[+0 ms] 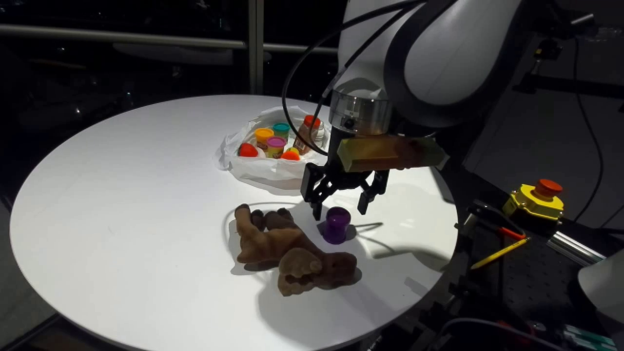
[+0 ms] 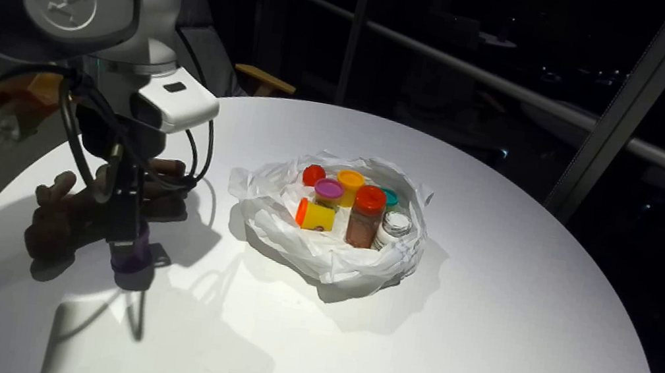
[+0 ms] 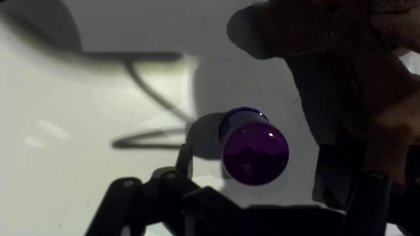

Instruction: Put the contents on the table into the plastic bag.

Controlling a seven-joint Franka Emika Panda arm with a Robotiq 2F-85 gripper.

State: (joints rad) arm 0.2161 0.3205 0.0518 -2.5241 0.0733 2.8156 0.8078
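Gripper (image 1: 340,211) wide apart, empty, lined up on purple cup (image 1: 336,230)! Cup stands on table (image 1: 131,204), just right of plush toy (image 1: 275,243). Glossy shell looks light, stiff, likely slick: pinch sides squarely, just below top.

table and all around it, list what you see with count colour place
table: 1, white, all views
bag: 1, whitish, on table
plush animal: 1, brown, on table
cup: 1, purple, beside plush animal
bottle: 1, brown with red cap, in bag
jar: 1, white, beside bottle
round piece: 1, red, in bag
tubs: 4, lids purple, yellow, teal, orange, in bag
stop button: 1, red on yellow, beside table
pencil: 1, yellow, beside table
chair: 1, grey, behind table
window frame: 1, grey, behind table
equipment: count unclear, black, beside table
arm: 1, white and black, above table
jaws: 1 pair, black, open, cup between them in wrist view
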